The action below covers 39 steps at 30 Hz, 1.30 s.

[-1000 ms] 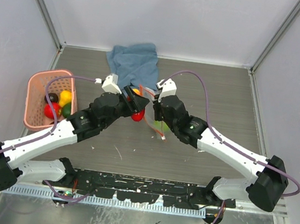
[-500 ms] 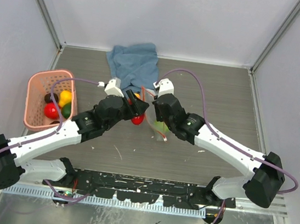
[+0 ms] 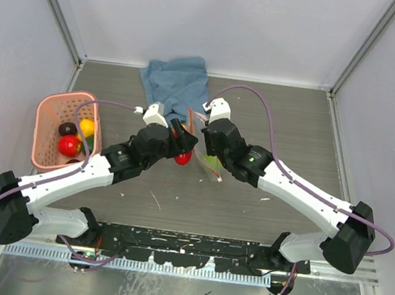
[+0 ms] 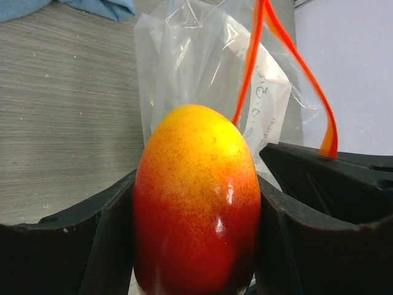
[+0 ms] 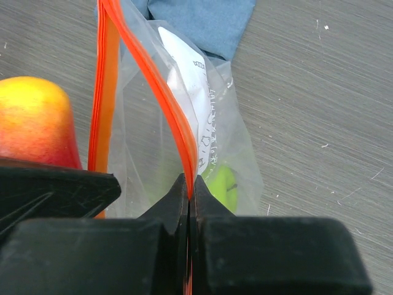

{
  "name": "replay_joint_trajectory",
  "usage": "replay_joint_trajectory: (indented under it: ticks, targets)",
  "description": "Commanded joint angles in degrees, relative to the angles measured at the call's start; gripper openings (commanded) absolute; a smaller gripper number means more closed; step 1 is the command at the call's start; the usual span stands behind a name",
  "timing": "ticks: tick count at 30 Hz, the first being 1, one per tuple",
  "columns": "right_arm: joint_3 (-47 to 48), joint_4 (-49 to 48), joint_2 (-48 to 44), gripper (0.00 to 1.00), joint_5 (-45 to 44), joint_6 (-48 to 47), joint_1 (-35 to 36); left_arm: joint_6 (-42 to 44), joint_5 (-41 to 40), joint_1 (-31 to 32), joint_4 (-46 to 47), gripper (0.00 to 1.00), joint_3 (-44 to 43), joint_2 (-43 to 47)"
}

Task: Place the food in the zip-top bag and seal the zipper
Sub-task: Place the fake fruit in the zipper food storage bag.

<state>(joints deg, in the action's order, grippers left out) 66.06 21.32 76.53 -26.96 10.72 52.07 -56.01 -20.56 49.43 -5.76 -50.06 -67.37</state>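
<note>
On the counter (image 3: 295, 124), centre: right pincer (image 5: 189, 184) is now clamping tight on the zipper (image 5: 163, 101), having just snapped closed on one lip.
Bag (image 5: 230, 138): hanging from that grip, mouth gaping, green fruit (image 5: 222, 184) sitting inside.
Left pincer (image 4: 196, 203): gripping the red-yellow fruit (image 4: 195, 166), edging closer to the mouth.
Meaning: opening is being held ready; a drop-in is looking likely next.
Basket (image 3: 51, 110): more fruit waiting.

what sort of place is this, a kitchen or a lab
Probably a robotics lab test cell, not a kitchen: plain grey walls box in the table, the left arm and right arm are bolted to a rail at its near edge, and the pink basket holds glossy toy fruit.
</note>
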Motion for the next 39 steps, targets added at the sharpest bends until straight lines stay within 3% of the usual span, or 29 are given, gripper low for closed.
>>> replay_joint_trajectory:
  ticks: [1, 13, 19, 23, 33, 39]
  targets:
    - [2.93, -1.47, -0.38, 0.00, -0.64, -0.75, 0.40, 1.79, -0.52, -0.10, -2.68, 0.29, -5.42, -1.34]
    - [2.11, -2.25, -0.15, 0.01, -2.77, -0.49, 0.48, 5.17, -4.84, -0.04, -17.29, 0.22, -13.32, -8.97]
    - [1.40, -2.31, -0.59, 0.00, -8.46, 0.11, 0.42, 6.24, -11.35, -0.11, -24.45, 0.12, -13.27, -7.42]
    - [0.38, -3.36, -0.51, 0.01, -9.15, 0.25, 0.36, 6.49, -13.50, -0.04, -27.24, 0.12, -12.94, -4.19]
    - [-1.60, -7.30, 0.19, 0.01, -2.91, 1.42, 0.48, 6.88, -3.72, -0.08, -18.11, 0.20, -11.52, 1.92]
    - [-1.89, -8.35, 0.07, 0.01, -0.27, 2.82, 0.48, 5.35, -0.11, -0.05, -8.01, 0.18, -10.12, 2.87]
